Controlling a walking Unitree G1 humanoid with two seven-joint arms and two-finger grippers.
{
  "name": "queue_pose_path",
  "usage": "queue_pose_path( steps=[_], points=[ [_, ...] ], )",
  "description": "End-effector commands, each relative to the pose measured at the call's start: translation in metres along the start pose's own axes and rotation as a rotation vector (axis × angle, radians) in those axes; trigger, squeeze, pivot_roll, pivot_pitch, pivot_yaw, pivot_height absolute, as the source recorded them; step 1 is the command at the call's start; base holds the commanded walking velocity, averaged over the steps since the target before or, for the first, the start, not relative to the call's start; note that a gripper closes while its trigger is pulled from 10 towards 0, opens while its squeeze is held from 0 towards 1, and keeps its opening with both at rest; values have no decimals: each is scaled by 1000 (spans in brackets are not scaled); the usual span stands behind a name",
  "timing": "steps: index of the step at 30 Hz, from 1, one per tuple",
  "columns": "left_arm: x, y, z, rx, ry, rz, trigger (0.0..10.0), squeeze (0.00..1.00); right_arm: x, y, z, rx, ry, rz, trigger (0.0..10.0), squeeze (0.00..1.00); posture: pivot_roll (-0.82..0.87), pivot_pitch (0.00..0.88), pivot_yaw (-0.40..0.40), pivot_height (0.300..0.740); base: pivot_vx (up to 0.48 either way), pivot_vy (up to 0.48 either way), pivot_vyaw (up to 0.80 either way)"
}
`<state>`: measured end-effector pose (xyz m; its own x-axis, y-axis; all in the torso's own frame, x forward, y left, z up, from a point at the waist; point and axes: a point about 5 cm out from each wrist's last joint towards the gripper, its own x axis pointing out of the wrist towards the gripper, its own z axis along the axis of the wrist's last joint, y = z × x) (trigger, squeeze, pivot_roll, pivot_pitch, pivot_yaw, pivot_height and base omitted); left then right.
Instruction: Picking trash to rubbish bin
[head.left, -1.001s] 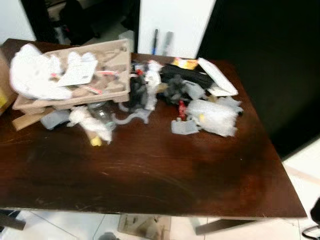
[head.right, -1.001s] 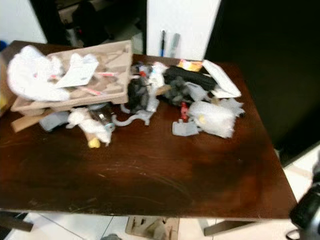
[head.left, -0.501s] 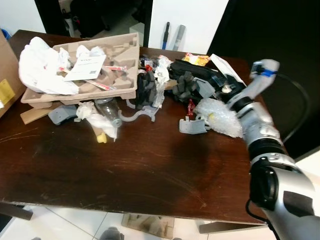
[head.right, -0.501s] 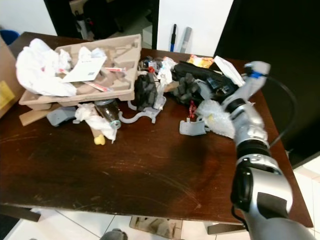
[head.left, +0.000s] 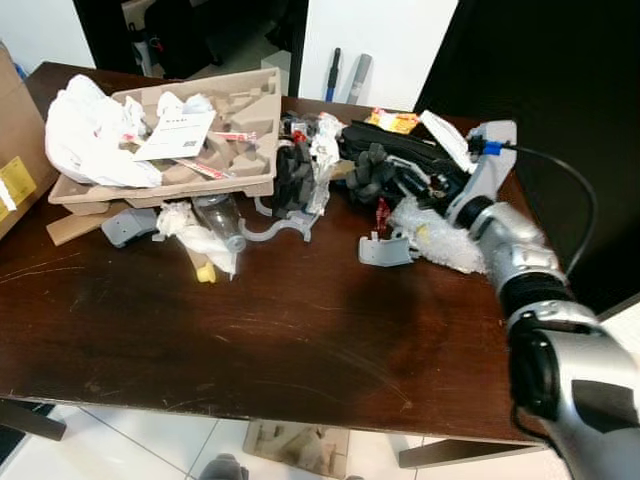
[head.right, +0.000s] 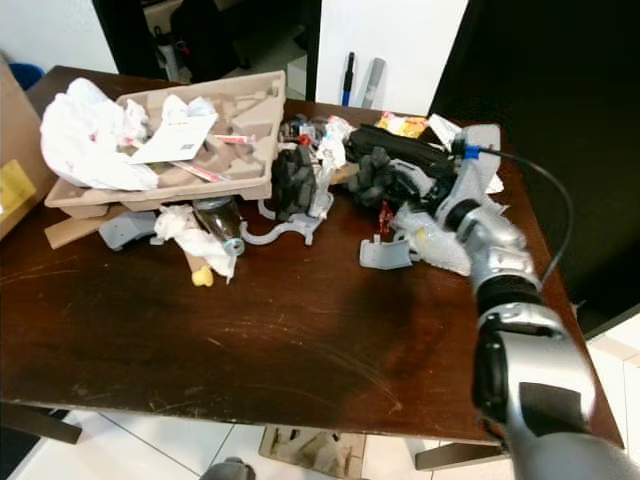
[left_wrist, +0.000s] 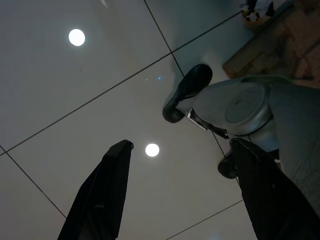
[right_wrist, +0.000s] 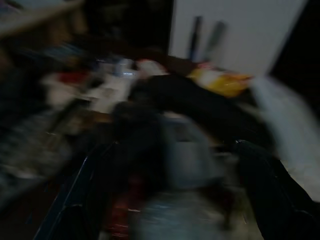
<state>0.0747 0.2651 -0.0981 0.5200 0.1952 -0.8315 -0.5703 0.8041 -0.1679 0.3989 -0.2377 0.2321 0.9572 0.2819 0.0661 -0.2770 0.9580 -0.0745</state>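
**Right claw spread over the trash heap**

Trash covers the far half of the dark worktop (head.left: 300, 330). The right claw (right_wrist: 170, 200) reaches in from 4 o'clock toward the black foam pieces (head.left: 385, 175) and crinkled clear plastic wrap (head.left: 435, 235), its two fingers (right_wrist: 80, 200) spread wide, holding nothing. Whether they touch the pile cannot be told through the blur. A cardboard tray (head.left: 215, 150) with white paper sits at 10 o'clock. The left claw (left_wrist: 180, 195) hangs open above floor tiles (left_wrist: 75, 100).
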Motion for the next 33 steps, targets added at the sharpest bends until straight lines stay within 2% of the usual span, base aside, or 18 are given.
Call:
queue_pose_path(
  steps=[1,3,4,5,6,7,8,10,11,12,14,18,28,33],
  points=[
    [-2,-2,-14,3,48,-9,10000,0,-2,-3,-2,-38,20,-7,10000,1000,259,144,-105,740,0,0,0],
    [-2,-4,-13,7,47,-13,10000,0,-6,-8,-5,-107,77,-14,10000,1000,255,143,-106,740,0,0,0],
    [-2,-4,-13,7,47,-13,10000,0,-6,-8,-5,-107,77,-14,10000,1000,255,143,-106,740,0,0,0],
    [-1,-4,-12,8,46,-15,10000,0,-8,-11,-9,-158,126,-24,10000,1000,255,143,-106,740,0,0,0],
    [-1,-4,-12,8,46,-16,10000,0,-11,-14,-15,-224,194,-34,10000,859,255,143,-106,740,0,0,0],
    [-1,-5,-12,9,46,-17,10000,0,-14,-18,-21,-282,265,-44,10000,396,249,147,-103,740,0,0,0],
    [-1,-5,-12,9,47,-18,10000,0,-17,-21,-27,-329,325,-53,10000,396,249,147,-103,740,0,0,0],
    [-1,-5,-12,9,47,-18,10000,0,-17,-21,-27,-329,325,-53,10000,396,249,147,-103,740,0,0,0],
    [-1,-5,-14,11,52,-19,10000,0,-21,-22,-35,-311,396,-34,10000,0,247,147,-102,740,0,0,0],
    [-1,-5,-14,11,52,-19,10000,0,-21,-22,-35,-311,396,-34,10000,0,247,147,-102,740,0,0,0],
    [-2,-5,-16,11,57,-19,10000,0,-22,-19,-41,-242,423,1,10000,0,245,149,-102,740,0,0,0],
    [-2,-5,-18,11,62,-18,10000,0,-24,-18,-50,-258,477,-10,10000,0,245,152,-103,740,0,0,0],
    [-2,-4,-17,7,60,-13,10000,0,-25,4,-75,-148,598,103,10000,0,247,154,-99,740,0,0,0],
    [-3,-3,-17,8,61,-10,10000,0,-26,11,-81,-138,622,142,10000,0,246,152,-96,740,0,0,0]
  ],
)
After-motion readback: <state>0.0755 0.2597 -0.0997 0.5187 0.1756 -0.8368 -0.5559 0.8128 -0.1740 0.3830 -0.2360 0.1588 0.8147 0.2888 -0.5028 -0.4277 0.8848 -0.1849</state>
